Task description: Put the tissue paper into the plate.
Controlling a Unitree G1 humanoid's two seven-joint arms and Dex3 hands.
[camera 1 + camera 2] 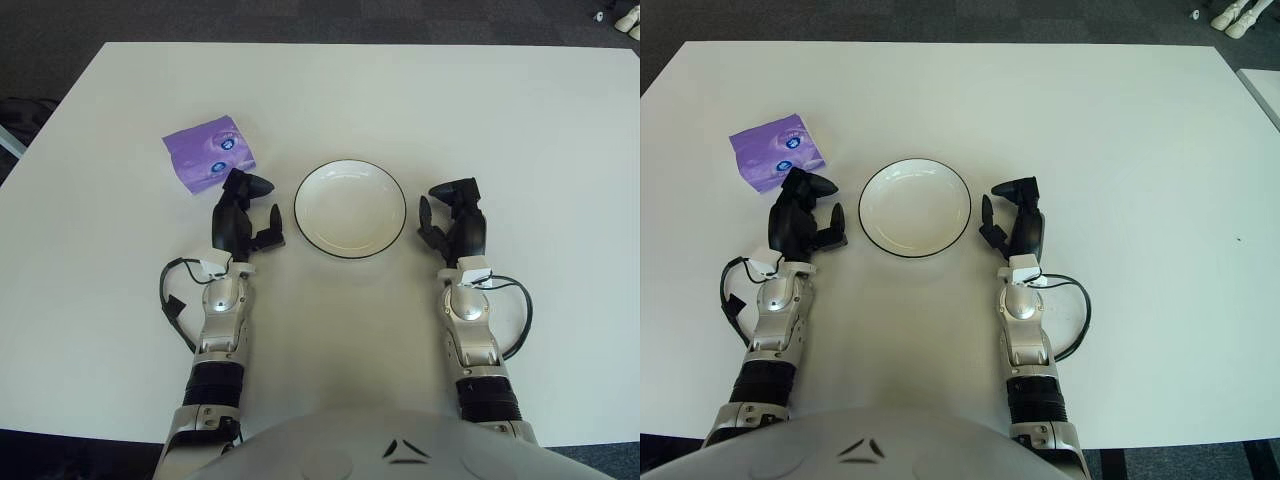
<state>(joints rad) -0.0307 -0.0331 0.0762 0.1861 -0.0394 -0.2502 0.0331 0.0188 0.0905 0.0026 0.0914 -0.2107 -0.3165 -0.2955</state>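
A: Where is the tissue pack (209, 153) sitting?
B: Left of the plate (350, 208), apart, bare counter (520, 130) around. The plate is holding nothing.
A: Hands?
B: Left hand (243, 215) and right hand (452, 220) are flanking the plate, fingers relaxed, gripping nothing.

Broad white table (420, 90) on dark grey carpeted floor (300, 20).

Both arms have silver forearms with black ribbed cuffs. The left hand (245, 212) and right hand (452, 222) have 3 black fingers, white wrist tags, black looping cables.
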